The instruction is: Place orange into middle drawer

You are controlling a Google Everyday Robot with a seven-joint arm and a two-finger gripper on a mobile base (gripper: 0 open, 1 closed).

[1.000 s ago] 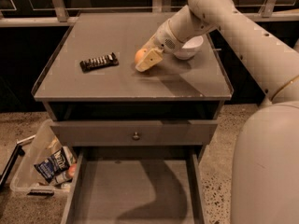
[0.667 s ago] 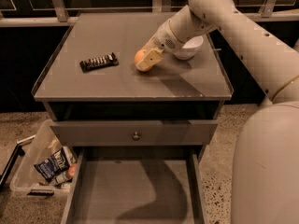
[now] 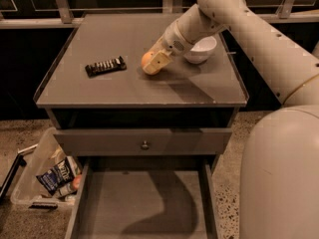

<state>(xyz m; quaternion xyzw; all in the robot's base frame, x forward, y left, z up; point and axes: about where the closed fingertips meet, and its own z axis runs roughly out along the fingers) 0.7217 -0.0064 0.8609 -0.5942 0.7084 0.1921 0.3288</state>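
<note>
The orange (image 3: 146, 59) sits at the middle of the cabinet top (image 3: 124, 86), just left of the white bowl (image 3: 201, 50). My gripper (image 3: 152, 63) reaches down from the upper right and is closed around the orange; one beige finger (image 3: 159, 60) covers its right side. The orange is at or just above the surface. The middle drawer (image 3: 144, 203) is pulled out at the bottom of the view, with its flat grey floor bare. It lies well below and in front of the gripper.
A black ridged bar (image 3: 104, 65) lies on the left of the cabinet top. The drawer with the round knob (image 3: 144, 144) is closed above the open one. A clear bin (image 3: 45, 178) of packets stands on the floor at the left. My arm and body fill the right side.
The gripper and the orange have shifted slightly to the left across the cabinet top. Nothing else has moved.
</note>
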